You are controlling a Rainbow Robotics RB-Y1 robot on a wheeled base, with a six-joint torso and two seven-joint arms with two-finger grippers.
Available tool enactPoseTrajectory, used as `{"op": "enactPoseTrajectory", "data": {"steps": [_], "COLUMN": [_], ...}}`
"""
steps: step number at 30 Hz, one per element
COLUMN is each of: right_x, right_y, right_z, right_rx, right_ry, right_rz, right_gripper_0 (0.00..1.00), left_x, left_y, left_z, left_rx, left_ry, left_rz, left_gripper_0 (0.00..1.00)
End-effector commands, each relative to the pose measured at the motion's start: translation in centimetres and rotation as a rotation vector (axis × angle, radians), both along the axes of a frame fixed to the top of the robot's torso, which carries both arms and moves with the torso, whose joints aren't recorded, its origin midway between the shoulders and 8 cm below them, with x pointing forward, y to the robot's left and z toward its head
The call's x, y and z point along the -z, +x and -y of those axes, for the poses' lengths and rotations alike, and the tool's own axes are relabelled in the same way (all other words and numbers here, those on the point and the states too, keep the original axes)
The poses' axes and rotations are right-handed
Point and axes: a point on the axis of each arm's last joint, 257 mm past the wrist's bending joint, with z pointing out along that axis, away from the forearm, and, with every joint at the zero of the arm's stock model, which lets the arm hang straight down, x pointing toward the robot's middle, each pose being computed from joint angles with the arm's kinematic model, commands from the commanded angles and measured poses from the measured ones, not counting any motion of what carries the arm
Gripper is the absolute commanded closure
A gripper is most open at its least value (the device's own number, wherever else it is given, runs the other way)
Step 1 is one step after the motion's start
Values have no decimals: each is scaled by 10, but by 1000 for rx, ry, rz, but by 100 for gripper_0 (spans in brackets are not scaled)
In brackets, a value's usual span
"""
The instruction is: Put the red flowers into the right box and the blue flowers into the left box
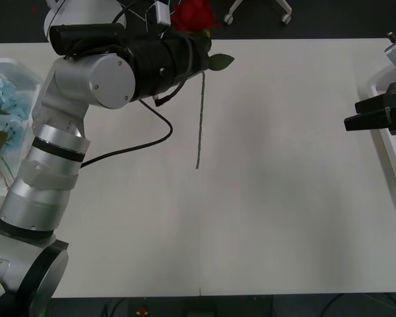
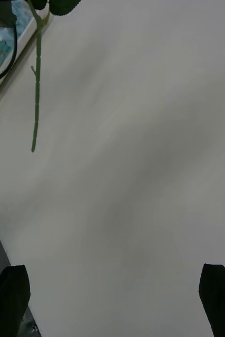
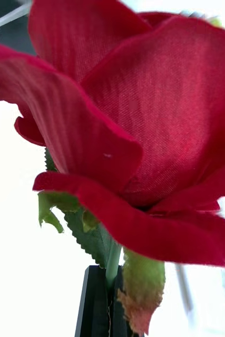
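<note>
The left gripper [image 3: 109,303] is raised over the far edge of the white bench [image 1: 270,185], its black fingers [image 3: 94,305] closed on the stem of a red rose [image 1: 194,16] just under the bloom. The left wrist view looks up into the deep red petals, with a green leaf below them. In the front view the thin green stem [image 1: 199,119] hangs straight down from the grip, its tip free above the bench, and a dark leaf [image 1: 220,62] sticks out beside the arm.

At the bench's left edge, pale blue flowers [image 1: 1,105] lie in the left box [image 1: 13,66]. The right gripper [image 2: 112,295] moves with fingers spread apart, over the right box [image 1: 389,142] at the right edge. Beyond the bench is dark floor with a white chair base [image 1: 257,10].
</note>
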Motion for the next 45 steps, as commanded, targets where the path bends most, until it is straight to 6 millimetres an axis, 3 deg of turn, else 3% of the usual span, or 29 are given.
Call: {"op": "enactPoseTrajectory", "data": {"steps": [1, 12, 19, 24, 29, 34, 36, 38, 39, 41, 44, 45], "right_x": [-14, 28, 50, 56, 48, 57, 62, 65, 66, 68, 70, 71], "right_y": [-9, -6, -16, -29, -41, -50, -52, -51, -51, -54, -56, -56], "right_z": [13, -20, -72, -108, -131, -149, -155, -157, -158, -163, -166, -166], "right_rx": [-4, 6, -55, -93, -134, -166, -170, -167, -167, -172, -173, -171], "right_ry": [-10, 72, 122, 151, 214, 226, 228, 224, 222, 230, 233, 234], "right_rz": [24, -17, -26, -9, -25, -38, -46, -45, -46, -57, -73, -73], "right_gripper_0": [7, 7, 7, 7, 7, 7, 15, 46, 51, 76, 99, 100], "left_x": [-28, -49, -69, -69, -64, -60, -59, -59, -58, -59, -51, -51], "left_y": [-28, -55, -71, -75, -76, -78, -78, -78, -78, -77, -77, -77], "left_z": [42, 79, 99, 105, 107, 109, 108, 108, 109, 108, 107, 106], "left_rx": [74, 139, 187, 196, 197, 197, 197, 198, 197, 196, 187, 187], "left_ry": [-153, -402, -525, -529, -527, -516, -516, -517, -516, -518, -513, -513], "left_rz": [24, -5, -34, -32, -43, -43, -47, -47, -48, -48, -54, -55], "left_gripper_0": [100, 100, 100, 100, 100, 100, 100, 100, 100, 100, 100, 100]}}
